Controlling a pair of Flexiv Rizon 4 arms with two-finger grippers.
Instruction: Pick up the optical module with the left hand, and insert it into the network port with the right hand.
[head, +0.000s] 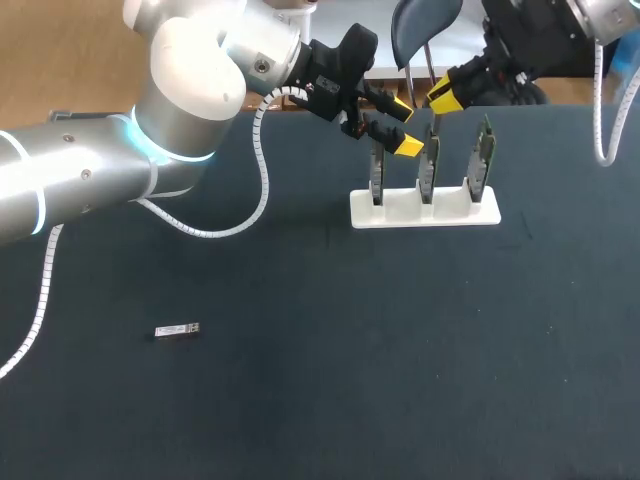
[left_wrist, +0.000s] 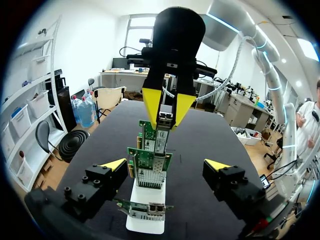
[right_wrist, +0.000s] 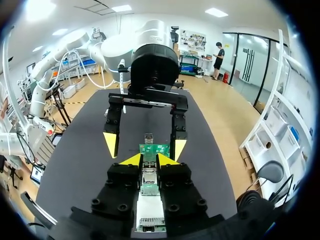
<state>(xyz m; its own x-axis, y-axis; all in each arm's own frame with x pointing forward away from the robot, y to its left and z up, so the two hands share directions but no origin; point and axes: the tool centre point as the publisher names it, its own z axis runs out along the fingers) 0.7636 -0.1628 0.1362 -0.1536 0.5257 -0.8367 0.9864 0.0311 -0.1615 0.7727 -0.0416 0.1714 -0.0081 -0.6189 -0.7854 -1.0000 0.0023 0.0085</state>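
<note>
Dark cloth covers the worktop, where a white stand holds 3 green network cards upright on edge, presumably so that their ports face up and a module can be pushed in from above. The right gripper hangs over the cards with its yellow tips pinching the optical module lengthwise, nose down at the top edge of 1 card (the middle one, judging by the head view, though I cannot be sure). That grip should let it press straight along the port's axis. The left gripper sits just beside the stand, fingers spread and holding nothing, facing the right gripper across the cards. A 2nd module lies flat on the cloth, well apart from the stand. Insertion looks to be the step in hand; whether the module is seated cannot be told.
</note>
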